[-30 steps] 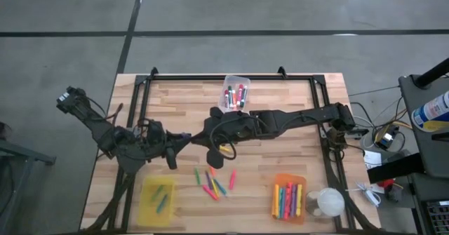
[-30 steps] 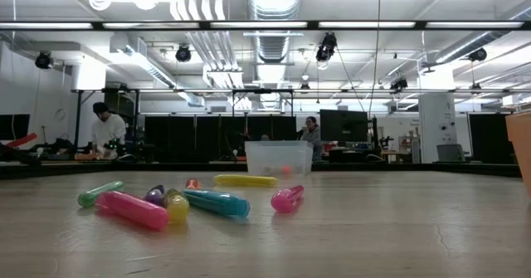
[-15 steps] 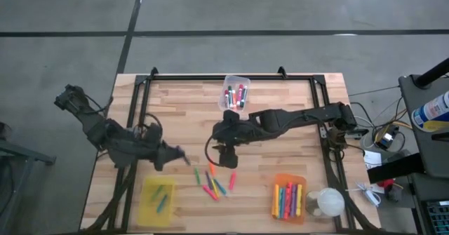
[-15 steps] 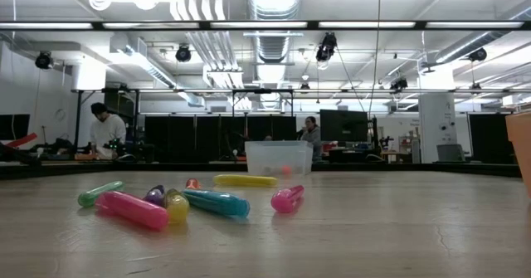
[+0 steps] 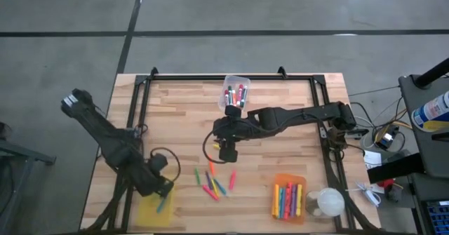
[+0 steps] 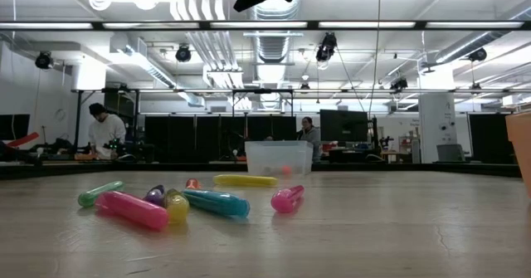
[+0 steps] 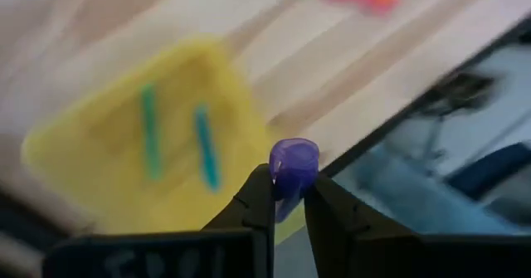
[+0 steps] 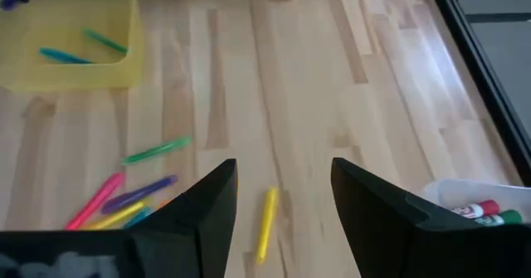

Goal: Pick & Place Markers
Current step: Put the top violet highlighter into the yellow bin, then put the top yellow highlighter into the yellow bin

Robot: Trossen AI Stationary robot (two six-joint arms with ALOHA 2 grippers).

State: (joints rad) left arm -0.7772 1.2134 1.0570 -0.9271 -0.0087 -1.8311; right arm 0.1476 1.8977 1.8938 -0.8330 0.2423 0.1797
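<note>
Light, stiff and slick, the purple marker [image 7: 292, 163] sits clamped endwise in the left claw [image 7: 288, 197]; right claw [image 8: 278, 197] gapes apart over the yellow marker [image 8: 266, 221], best pinched mid-barrel.

Wooden table [image 5: 175, 102], loose markers [image 5: 214, 182], yellow bin [image 5: 156, 205], orange bin [image 5: 288, 200], clear bin [image 5: 236, 91]
</note>
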